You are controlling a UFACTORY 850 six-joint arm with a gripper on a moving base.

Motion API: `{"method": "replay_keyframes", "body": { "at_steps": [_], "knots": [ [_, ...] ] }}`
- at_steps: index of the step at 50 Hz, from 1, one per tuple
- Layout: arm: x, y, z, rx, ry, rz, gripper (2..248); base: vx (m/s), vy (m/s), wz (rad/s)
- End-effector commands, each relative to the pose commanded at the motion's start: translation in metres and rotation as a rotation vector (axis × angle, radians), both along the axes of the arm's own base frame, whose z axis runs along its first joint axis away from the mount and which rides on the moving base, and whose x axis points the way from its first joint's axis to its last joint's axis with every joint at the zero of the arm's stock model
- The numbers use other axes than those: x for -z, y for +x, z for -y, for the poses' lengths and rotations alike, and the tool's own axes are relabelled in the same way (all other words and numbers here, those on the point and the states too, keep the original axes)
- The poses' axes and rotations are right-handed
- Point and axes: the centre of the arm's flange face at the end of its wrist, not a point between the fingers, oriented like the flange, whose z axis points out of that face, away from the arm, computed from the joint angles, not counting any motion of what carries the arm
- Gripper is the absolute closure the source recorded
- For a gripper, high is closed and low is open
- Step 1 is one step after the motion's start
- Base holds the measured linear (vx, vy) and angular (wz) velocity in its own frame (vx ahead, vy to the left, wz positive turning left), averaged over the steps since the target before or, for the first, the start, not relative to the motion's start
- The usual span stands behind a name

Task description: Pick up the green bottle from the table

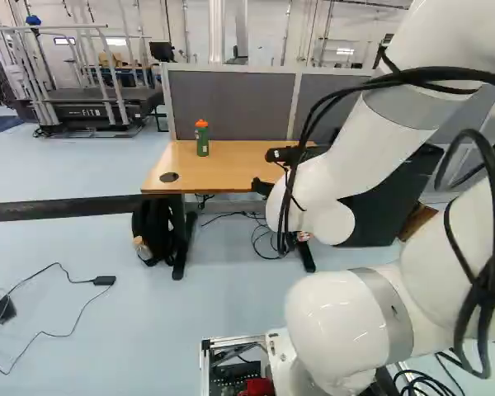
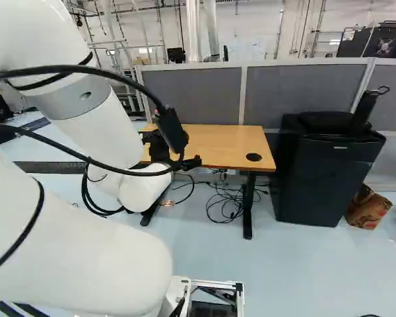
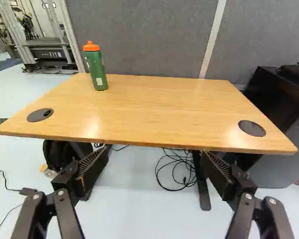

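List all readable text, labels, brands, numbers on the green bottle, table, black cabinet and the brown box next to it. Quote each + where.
Green bottle: small pale marks on its side, too small to read.
Black cabinet: small light label on its front, too small to read.
Brown box: marks on its side, too blurred to read.
Table: none visible.

Surroundings as I face them. Grey partition panels [image 2: 191,96], upright, joined by pale posts; before them, at the right of the right base view, a black cabinet [image 2: 320,181], with a cardboard box [image 2: 367,209] just beside its base. Upper left of my left base view: a treadmill [image 1: 91,109]. Lower, on the pale blue floor [image 1: 181,330]: a black bag [image 1: 153,229] and a black power adapter [image 1: 104,280].
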Motion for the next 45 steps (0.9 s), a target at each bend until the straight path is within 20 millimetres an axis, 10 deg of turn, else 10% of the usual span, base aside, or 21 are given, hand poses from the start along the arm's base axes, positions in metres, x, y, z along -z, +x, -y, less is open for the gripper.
{"method": "replay_keyframes", "body": {
  "at_steps": [45],
  "knots": [
    [0.0, 0.0, 0.0, 0.0, 0.0, 0.0, 3, 0.144, 0.048, 0.079]
  ]
}}
